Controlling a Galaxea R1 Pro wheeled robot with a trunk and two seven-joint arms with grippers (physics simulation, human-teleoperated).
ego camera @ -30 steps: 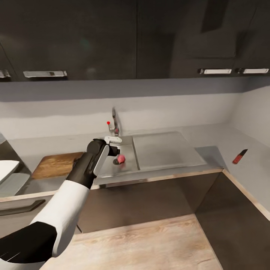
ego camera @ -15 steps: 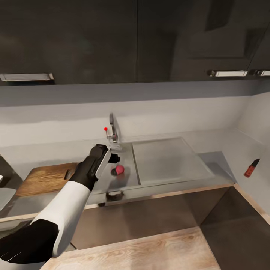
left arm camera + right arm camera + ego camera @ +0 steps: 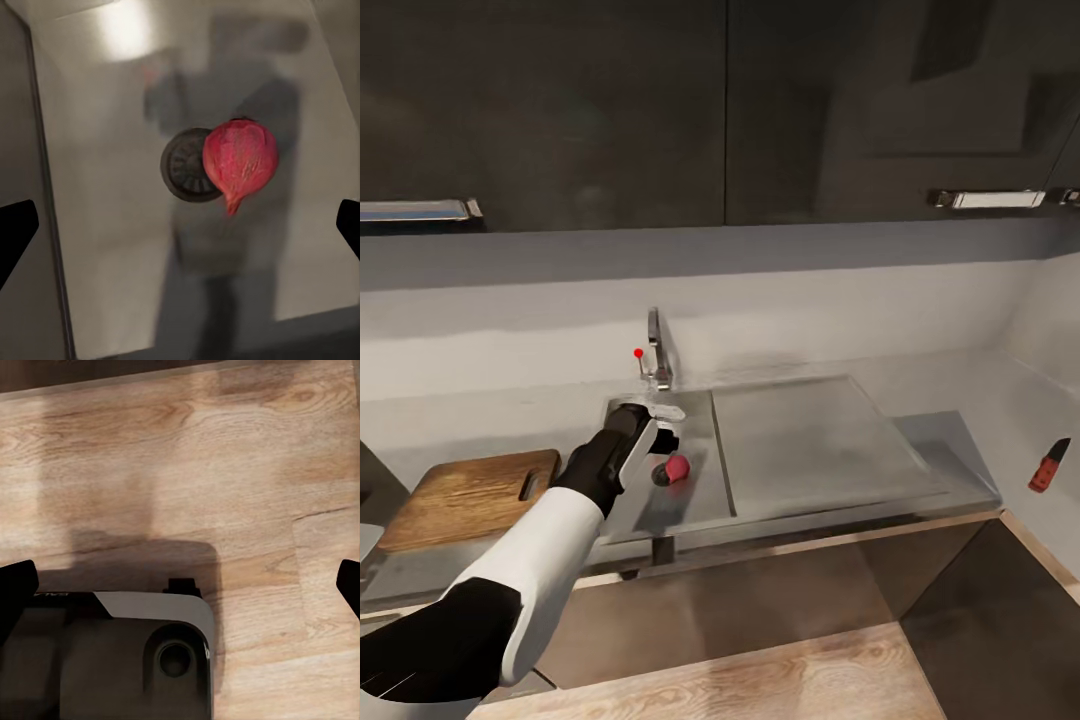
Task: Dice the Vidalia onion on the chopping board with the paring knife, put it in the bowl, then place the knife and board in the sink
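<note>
The Vidalia onion (image 3: 676,468) is lying on the floor of the sink (image 3: 695,505) basin, overlapping the round drain (image 3: 187,165) in the left wrist view, and it is sitting free between the widely parted fingers of the left end effector (image 3: 665,450) hanging just above it. Only the dark fingertips (image 3: 16,236) are showing at that frame's edges. The chopping board (image 3: 465,497) is resting on the bench (image 3: 970,395), while the paring knife (image 3: 1050,466) is lying well apart; the right end effector (image 3: 180,585) is spread open over wood flooring (image 3: 225,450), partly blocked by the robot's base (image 3: 120,660).
</note>
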